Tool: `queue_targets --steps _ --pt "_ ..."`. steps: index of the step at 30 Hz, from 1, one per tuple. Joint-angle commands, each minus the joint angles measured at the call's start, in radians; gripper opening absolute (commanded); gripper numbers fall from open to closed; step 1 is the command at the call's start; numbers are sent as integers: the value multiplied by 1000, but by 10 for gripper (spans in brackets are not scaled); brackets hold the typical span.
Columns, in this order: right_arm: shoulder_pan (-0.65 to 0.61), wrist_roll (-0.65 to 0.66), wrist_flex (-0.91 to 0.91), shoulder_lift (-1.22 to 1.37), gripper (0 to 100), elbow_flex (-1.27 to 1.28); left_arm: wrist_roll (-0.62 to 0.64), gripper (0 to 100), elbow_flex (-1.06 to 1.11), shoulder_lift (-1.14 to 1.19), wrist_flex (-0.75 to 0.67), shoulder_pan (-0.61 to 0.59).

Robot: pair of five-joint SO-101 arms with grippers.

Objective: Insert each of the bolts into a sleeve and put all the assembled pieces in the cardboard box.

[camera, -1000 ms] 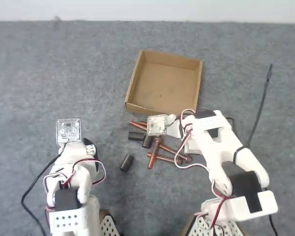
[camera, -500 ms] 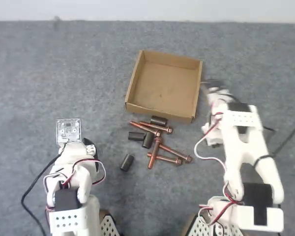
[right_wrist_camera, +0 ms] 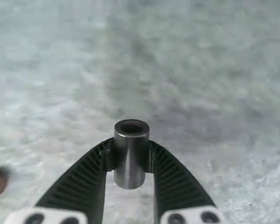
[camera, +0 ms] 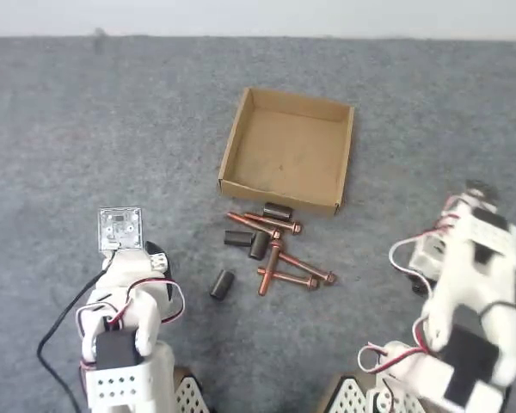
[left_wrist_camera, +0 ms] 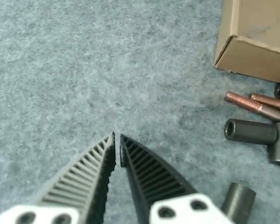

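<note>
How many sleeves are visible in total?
5. One sleeve is in the right gripper. Four lie on the carpet: one by the box, two together, one apart. None seems hidden.

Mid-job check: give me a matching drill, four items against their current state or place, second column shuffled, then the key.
1. left gripper
2. right gripper
3. cardboard box
4. bolts

A. lying loose on the carpet
B. shut on a sleeve
C. shut, holding nothing
D. standing open side up

Pairs: 1-C, 2-B, 3-D, 4-A
</note>
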Motion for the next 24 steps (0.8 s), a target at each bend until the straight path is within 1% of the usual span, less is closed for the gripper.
queue_targets --steps 1,5,12,15,17,19,21,24 --pt "73 0 -27 -131 6 44 -9 13 -4 -18 -21 -9" --pt "81 57 -87 -239 6 166 -9 13 -4 -18 -21 -9" --pt "87 61 -116 -367 6 256 -9 13 -4 -18 -21 -9" --pt "125 72 -160 -369 6 276 -9 13 -2 -18 -26 -8" --pt "147 137 -177 -369 6 304 -9 13 -2 -18 -34 -3" --pt "173 192 -180 -369 6 328 -9 13 1 -18 -71 -3" --pt "208 212 -176 -372 6 341 -48 13 24 -15 -133 0" --pt "232 218 -173 -369 6 344 -160 13 22 -18 -213 0"
